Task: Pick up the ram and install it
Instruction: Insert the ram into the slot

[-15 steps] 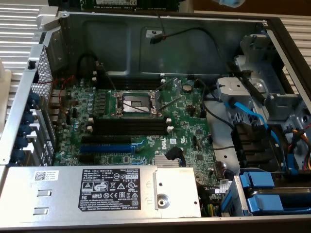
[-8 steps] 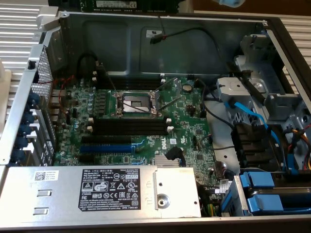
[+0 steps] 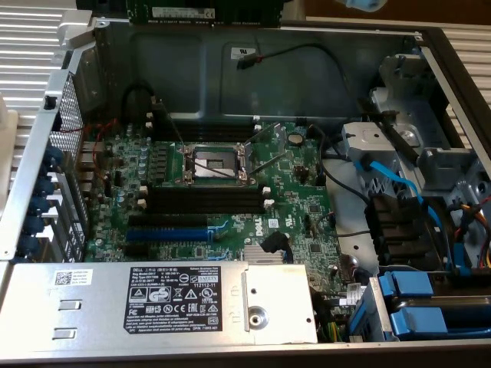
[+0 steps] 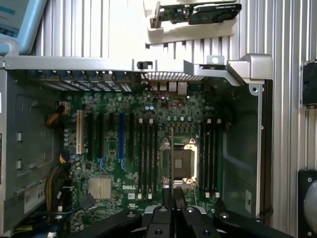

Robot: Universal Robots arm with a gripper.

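You seem to have the ram [image 3: 207, 11] clenched in the jaws of the gripper [image 4: 172, 198] above the case [image 3: 307, 69], mid-carry; seating it calls for squaring over a memory slot [image 3: 205, 189].

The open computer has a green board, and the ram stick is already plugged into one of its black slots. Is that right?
Not plugged in: the wrist view shows the gripper holding the ram edge-on over the green board, whose black slots look empty.

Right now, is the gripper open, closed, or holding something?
Gripper: closed, holding the ram.
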